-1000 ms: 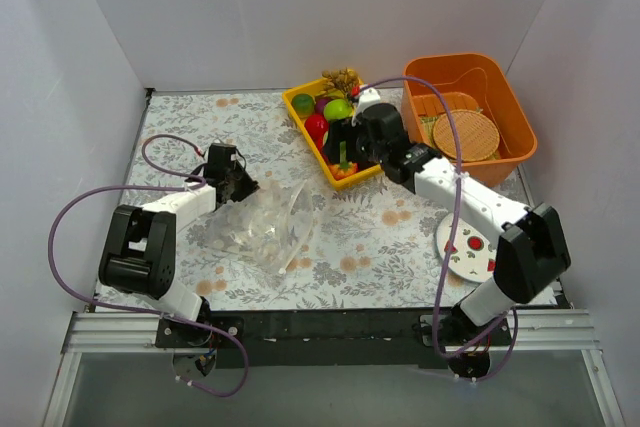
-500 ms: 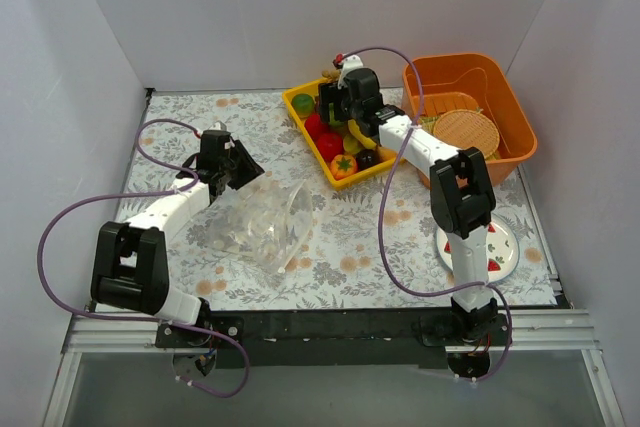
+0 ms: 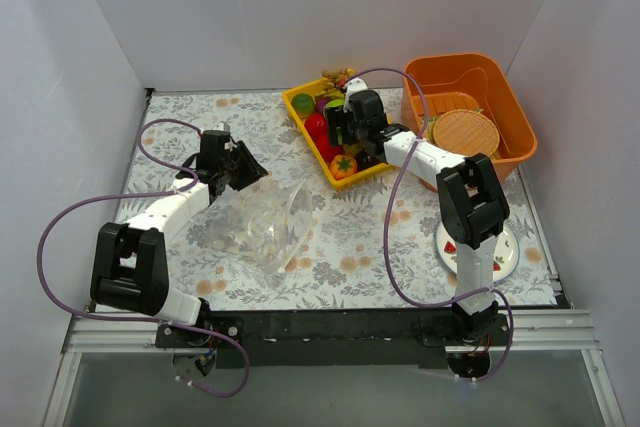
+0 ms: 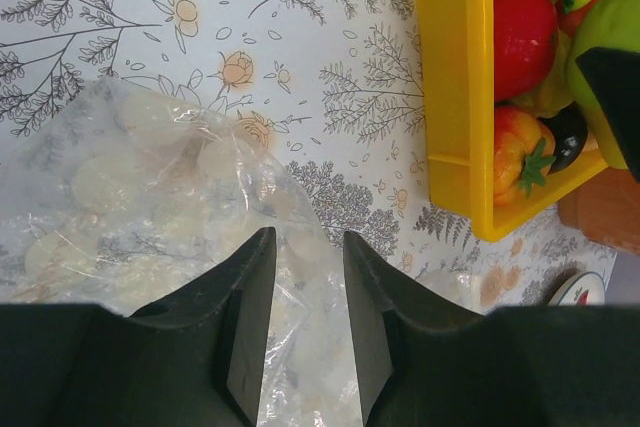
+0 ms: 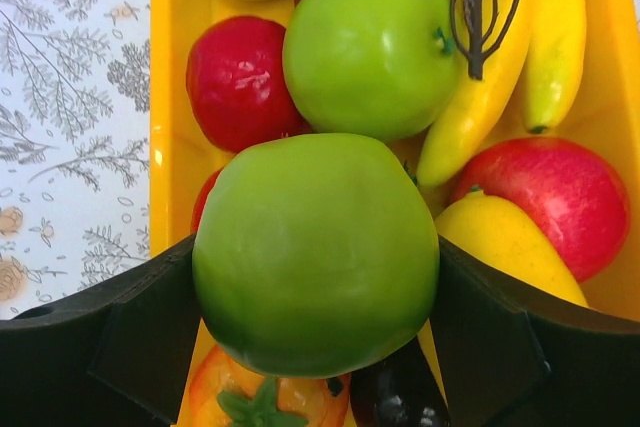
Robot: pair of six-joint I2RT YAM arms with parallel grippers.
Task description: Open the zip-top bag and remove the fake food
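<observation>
The zip-top bag [image 3: 265, 225] lies crumpled and clear on the patterned table, with nothing coloured showing inside it. My left gripper [image 3: 241, 169] hangs over its upper left edge. In the left wrist view its fingers [image 4: 307, 237] stand apart, and the bag's film [image 4: 150, 177] is below them, not pinched. My right gripper [image 3: 339, 129] is over the yellow tray [image 3: 293, 110], shut on a light green apple [image 5: 315, 237] that fills its wide jaws. Under it in the tray lie another green apple [image 5: 372, 52], red pieces [image 5: 238, 82], a yellow lemon [image 5: 505, 247] and a brownish twig [image 5: 480, 7].
The tray also holds a banana [image 5: 555, 37] and an orange tomato-like fruit [image 3: 344, 165]. An orange basket [image 3: 520, 112] with a round woven mat [image 3: 465, 133] stands at the back right. A white plate [image 3: 500, 252] lies beside the right arm's base. White walls close in three sides.
My left gripper's jaws have parted over the bag's edge. My right arm carried the green apple further back over the tray, then drew slightly nearer.
</observation>
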